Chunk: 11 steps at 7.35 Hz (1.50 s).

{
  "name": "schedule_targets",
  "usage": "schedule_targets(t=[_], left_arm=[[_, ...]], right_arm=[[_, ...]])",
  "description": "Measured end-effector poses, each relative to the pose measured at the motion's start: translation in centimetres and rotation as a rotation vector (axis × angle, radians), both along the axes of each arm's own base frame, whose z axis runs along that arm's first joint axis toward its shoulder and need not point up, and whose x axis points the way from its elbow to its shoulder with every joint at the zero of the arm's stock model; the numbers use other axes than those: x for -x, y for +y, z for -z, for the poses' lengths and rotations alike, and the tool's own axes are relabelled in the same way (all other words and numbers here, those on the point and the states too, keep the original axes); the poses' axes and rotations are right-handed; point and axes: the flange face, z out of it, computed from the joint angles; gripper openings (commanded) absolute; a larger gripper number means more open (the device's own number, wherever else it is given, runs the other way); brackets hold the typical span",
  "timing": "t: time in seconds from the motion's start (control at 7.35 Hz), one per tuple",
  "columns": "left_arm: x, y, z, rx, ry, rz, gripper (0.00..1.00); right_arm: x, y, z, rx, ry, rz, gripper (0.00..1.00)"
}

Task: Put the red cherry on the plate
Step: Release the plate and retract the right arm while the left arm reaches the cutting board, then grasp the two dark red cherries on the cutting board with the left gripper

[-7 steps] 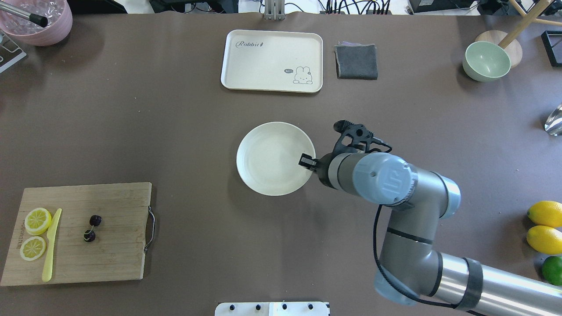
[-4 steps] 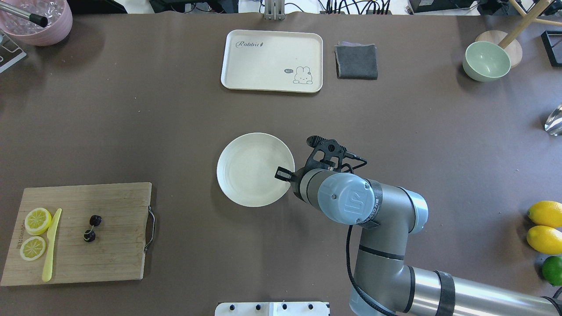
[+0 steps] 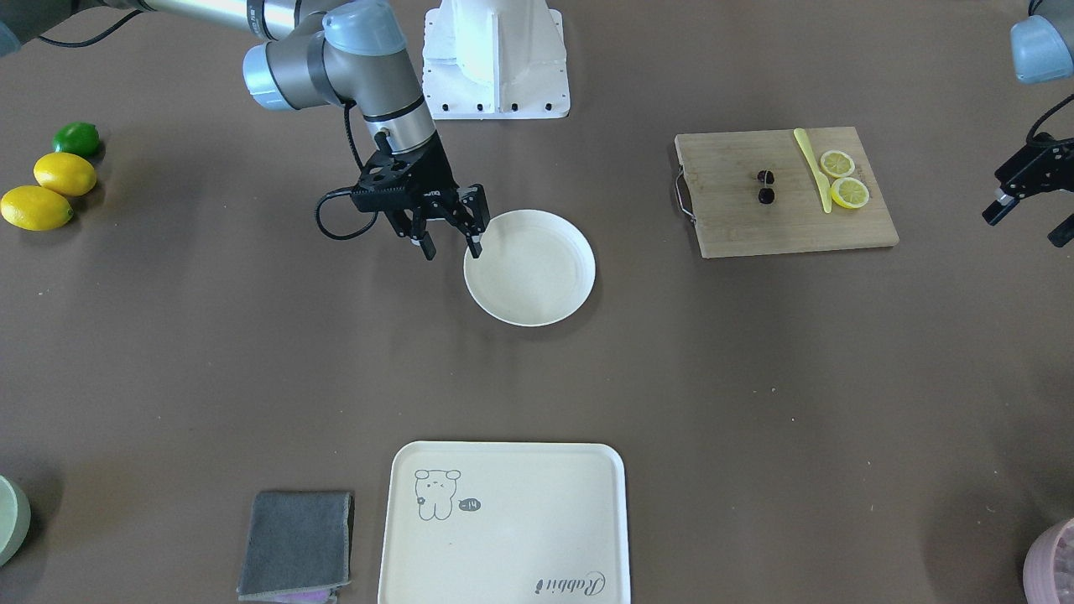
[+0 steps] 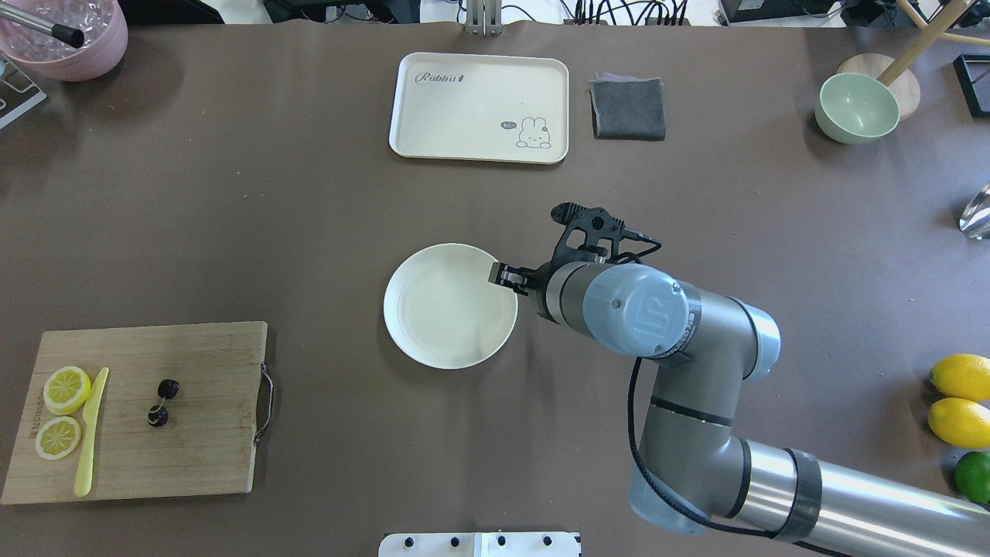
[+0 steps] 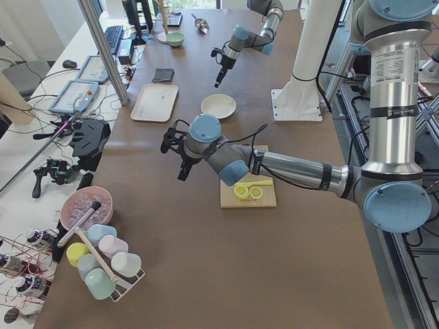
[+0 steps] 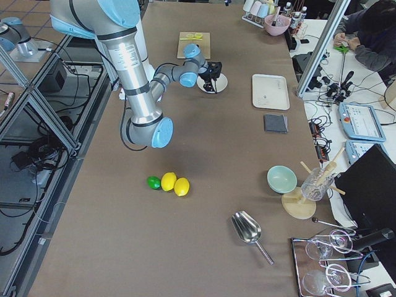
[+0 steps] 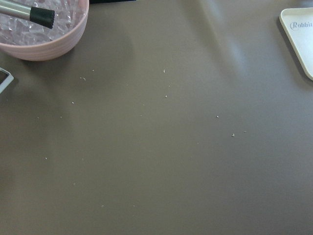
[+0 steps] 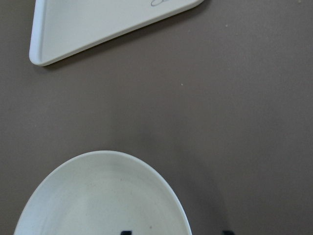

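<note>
Two-arm rig at the bench (image 4: pixel 232 232), which carries a bamboo cutting board (image 4: pixel 209 449), the plate (image 4: pixel 441 309), the right gripper (image 3: pixel 453 250) and the left gripper (image 3: pixel 1028 228). The right fingers are spread above the plate's rim, clear of it, and hold nothing. The left fingers look spread and empty but are cropped at the front view's edge. The red cherry (image 4: pixel 161 402) lies on the board, well apart from the plate. Risk: a careless descent could drag or tip the plate. The cherry's stems barely resolve.

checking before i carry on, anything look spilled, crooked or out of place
Nothing stands out: the plate sits flat and empty, the red cherry lies on the cutting board, the open right pincer hovers above the plate's rim.
</note>
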Motion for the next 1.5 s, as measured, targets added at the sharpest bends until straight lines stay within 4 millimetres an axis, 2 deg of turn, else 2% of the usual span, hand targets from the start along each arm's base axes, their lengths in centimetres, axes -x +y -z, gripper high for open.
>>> schedule_targets(t=[0.14, 0.27, 0.41, 0.54, 0.68, 0.82, 0.95, 1.09, 1.5], left_arm=[[-2.9, 1.6, 1.2, 0.048, 0.025, -0.008, 0.98], [-6.3, 3.4, 2.5, 0.096, 0.04, -0.023, 0.98], [-10.5, 5.5, 3.6, 0.141, 0.04, -0.041, 0.98], [-14.8, 7.7, 3.8, 0.17, 0.016, -0.057, 0.98], [-18.1, 10.0, 3.2, 0.182, -0.02, -0.075, 0.98], [-20.7, 12.1, 2.5, 0.181, -0.057, -0.098, 0.93], [-22.6, 14.0, 1.8, 0.174, -0.087, -0.126, 0.74], [-23.8, 15.6, 1.1, 0.171, -0.111, -0.152, 0.45], [-25.2, 18.4, -0.3, 0.174, -0.151, -0.211, 0.0]], right_arm=[[-4.3, -3.4, -1.3, -0.011, 0.03, 0.037, 1.0], [-9.6, -6.6, -3.5, -0.035, 0.069, 0.087, 1.0], [-15.4, -9.1, -6.2, -0.054, 0.099, 0.136, 1.0], [-20.7, -10.6, -8.5, -0.068, 0.116, 0.175, 1.0], [-25.3, -11.6, -10.7, -0.088, 0.13, 0.209, 1.0], [-29.7, -12.2, -12.8, -0.108, 0.143, 0.241, 1.0], [-33.2, -12.4, -14.8, -0.124, 0.152, 0.263, 1.0], [-35.4, -12.4, -16.1, -0.13, 0.159, 0.272, 1.0], [-39.4, -12.1, -18.9, -0.135, 0.19, 0.266, 1.0]])
